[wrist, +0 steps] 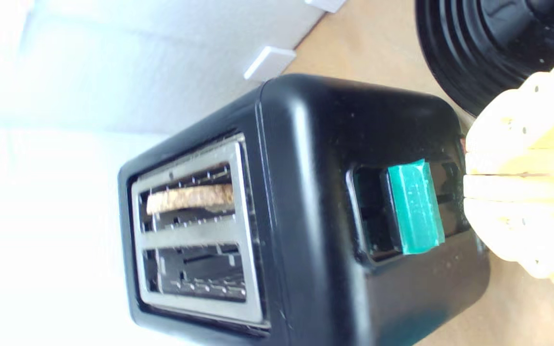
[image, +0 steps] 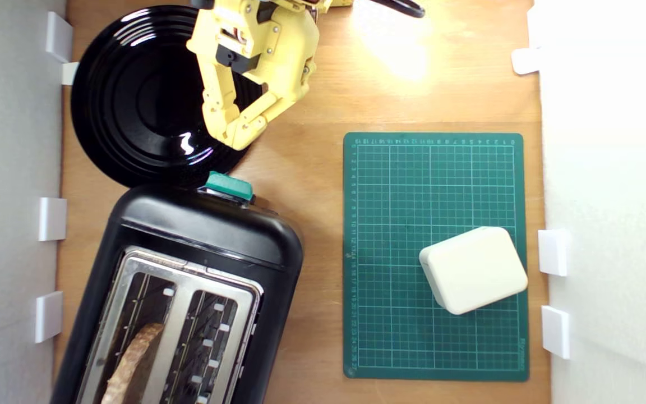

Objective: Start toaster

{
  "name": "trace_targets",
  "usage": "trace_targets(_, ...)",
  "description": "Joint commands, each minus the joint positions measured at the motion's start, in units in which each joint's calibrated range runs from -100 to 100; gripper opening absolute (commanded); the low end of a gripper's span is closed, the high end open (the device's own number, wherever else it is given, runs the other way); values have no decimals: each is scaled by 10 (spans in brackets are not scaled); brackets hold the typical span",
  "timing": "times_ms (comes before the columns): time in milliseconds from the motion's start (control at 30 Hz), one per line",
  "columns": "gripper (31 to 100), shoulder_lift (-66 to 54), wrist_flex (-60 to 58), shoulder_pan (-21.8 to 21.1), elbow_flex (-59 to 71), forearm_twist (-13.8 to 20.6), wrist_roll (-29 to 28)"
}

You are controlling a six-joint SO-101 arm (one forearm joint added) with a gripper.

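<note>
The toaster (image: 205,230) is glossy black and lies at the exterior view's lower left, its silver two-slot top facing up. A brown slice of bread (image: 132,359) stands in the slot nearer that view's left. The teal-green lever (image: 229,186) sticks out of the toaster's end that faces the plate. My yellow gripper (image: 236,137) hovers over the plate's rim, a short way from the lever, shut with nothing in it. In the wrist view the toaster (wrist: 315,144) fills the frame, and the gripper (wrist: 472,175), jaws pressed together, points at the lever (wrist: 414,206) with a small gap between them.
A round black plate (image: 132,112) lies beside the toaster's lever end, under the gripper. A green cutting mat (image: 401,185) at the exterior view's right carries a small cream box (image: 473,269). White walls with small white brackets (image: 52,219) border the wooden table on both sides.
</note>
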Motion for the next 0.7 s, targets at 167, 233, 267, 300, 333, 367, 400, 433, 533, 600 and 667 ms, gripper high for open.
trace_targets(167,313,28,1,20,-40,2,104)
trace_targets(233,313,49,1,23,-58,2,103)
trace_targets(267,313,60,1,25,-71,1,103)
trace_targets(300,313,71,1,27,-87,-4,103)
trace_targets(333,313,81,1,28,-102,-10,103)
trace_targets(367,313,92,1,29,-117,-12,103)
trace_targets(400,313,101,1,30,-129,-12,103)
trace_targets(433,313,109,1,33,-138,-13,103)
trace_targets(533,313,123,-2,41,-156,-14,102)
trace_targets(600,313,128,-17,44,-160,-18,99)
trace_targets(667,313,129,-36,46,-160,-24,92)
